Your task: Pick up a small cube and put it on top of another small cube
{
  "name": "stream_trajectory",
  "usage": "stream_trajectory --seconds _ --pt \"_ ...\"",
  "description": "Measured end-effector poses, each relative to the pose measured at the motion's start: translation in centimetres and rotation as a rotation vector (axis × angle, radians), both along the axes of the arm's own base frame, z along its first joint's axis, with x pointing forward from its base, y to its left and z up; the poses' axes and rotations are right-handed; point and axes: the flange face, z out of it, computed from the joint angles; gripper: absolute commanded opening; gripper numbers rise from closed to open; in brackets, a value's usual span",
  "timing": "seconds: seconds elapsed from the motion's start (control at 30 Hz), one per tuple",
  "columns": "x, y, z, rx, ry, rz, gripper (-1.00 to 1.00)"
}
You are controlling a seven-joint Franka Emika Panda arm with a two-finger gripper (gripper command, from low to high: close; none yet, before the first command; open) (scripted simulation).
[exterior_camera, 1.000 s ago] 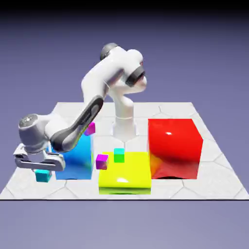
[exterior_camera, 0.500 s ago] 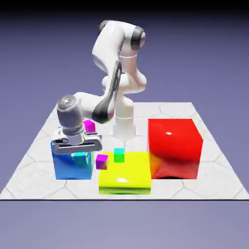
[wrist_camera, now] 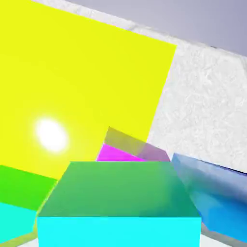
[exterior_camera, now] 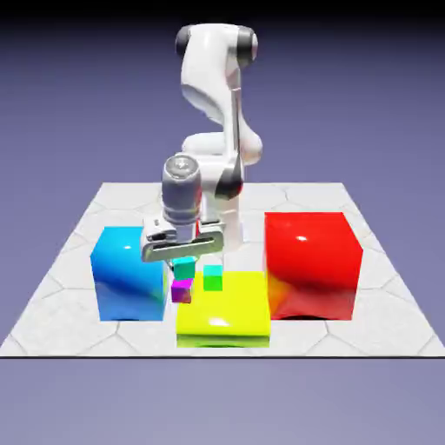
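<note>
At seven o'clock in the exterior view, the small cyan cube (exterior_camera: 184, 268) is right above the small purple cube (exterior_camera: 182, 291), under the gripper (exterior_camera: 183, 258). It is hard to tell if the two cubes touch. In the hand view, the cyan cube looks big between the finger tips, but the pictures do not show if they hold it or are open. A green cube (exterior_camera: 213, 278) is near it, on the exterior view's right. The blue block (exterior_camera: 129, 274) is at eight o'clock, the yellow block (exterior_camera: 223, 313) at six, and the red block (exterior_camera: 310, 265) at four.
</note>
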Motion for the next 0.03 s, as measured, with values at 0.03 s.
stream_trajectory --seconds 0.03 --pt "0.0 -0.01 0.0 0.0 0.0 0.0 1.0"
